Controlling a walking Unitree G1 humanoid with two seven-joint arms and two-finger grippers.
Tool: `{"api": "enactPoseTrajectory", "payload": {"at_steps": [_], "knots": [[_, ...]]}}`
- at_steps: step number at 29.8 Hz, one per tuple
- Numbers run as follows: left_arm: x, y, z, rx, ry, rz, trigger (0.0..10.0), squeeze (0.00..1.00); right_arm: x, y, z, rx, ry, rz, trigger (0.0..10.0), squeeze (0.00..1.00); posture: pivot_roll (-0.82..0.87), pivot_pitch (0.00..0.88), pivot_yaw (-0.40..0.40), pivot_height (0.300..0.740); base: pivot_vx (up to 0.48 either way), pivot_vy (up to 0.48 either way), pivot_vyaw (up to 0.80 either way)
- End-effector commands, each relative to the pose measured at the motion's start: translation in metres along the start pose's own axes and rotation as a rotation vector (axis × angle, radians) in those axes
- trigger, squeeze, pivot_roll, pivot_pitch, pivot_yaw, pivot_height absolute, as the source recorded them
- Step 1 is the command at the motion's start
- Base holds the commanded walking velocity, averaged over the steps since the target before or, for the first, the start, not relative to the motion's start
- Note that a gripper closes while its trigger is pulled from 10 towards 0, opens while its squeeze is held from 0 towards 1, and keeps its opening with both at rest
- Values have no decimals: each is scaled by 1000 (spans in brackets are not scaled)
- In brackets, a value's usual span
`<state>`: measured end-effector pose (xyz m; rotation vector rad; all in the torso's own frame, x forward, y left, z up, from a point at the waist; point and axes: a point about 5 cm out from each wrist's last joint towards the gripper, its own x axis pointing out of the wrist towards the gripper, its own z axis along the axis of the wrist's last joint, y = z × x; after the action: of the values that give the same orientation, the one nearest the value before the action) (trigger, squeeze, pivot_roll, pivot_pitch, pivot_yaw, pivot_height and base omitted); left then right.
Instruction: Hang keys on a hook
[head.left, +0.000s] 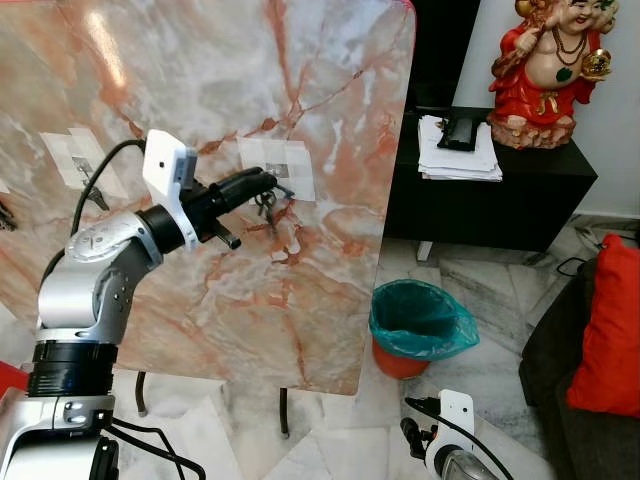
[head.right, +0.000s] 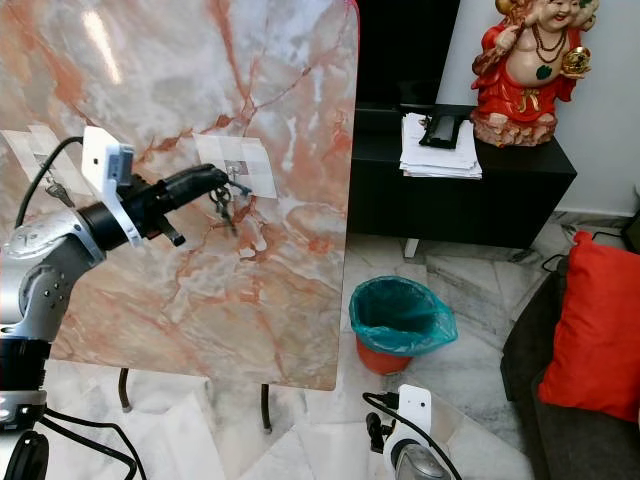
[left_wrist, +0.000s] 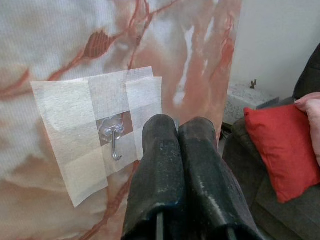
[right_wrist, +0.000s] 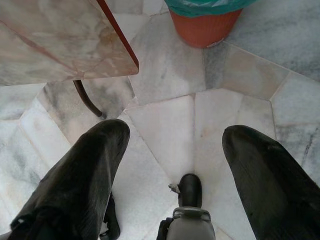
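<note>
One tool (head.left: 268, 182) clamps keys (head.left: 266, 207) beside hook (left_wrist: 116, 145); right idle.

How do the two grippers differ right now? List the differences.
The left gripper is raised to the marble slab, shut on the keys beside the taped hook. The right gripper hangs low over the floor, open and holding nothing. Both have two black fingers.

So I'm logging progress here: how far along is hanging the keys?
Done: the left hand is shut on the keys and raised to the taped hook on the marble slab. In hand: lining up; the hook looks bare beside the fingers. Left: loop the keys on and release. The right hand hangs open.
</note>
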<state>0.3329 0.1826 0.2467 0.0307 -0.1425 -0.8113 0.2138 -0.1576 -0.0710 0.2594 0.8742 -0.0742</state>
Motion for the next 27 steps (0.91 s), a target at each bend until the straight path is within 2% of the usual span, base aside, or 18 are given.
{"api": "enactPoseTrajectory", "payload": {"at_steps": [1, 16, 27], "knots": [[1, -4, 1, 3, -4, -20, 10000, 0, 0, 0, 0, -3, -4, -6, 10000, 0, -15, 0, 4, 740, 0, 0, 0], [-1, -12, -4, -26, -7, -44, 10000, 0, 0, 0, 1, -8, -5, -4, 10000, 0, -15, 0, 1, 740, 0, 0, 0], [-3, -11, -3, -30, -14, -35, 10000, 0, 0, 0, 1, -8, -5, -2, 10000, 0, -12, 0, -1, 740, 0, 0, 0]]}}
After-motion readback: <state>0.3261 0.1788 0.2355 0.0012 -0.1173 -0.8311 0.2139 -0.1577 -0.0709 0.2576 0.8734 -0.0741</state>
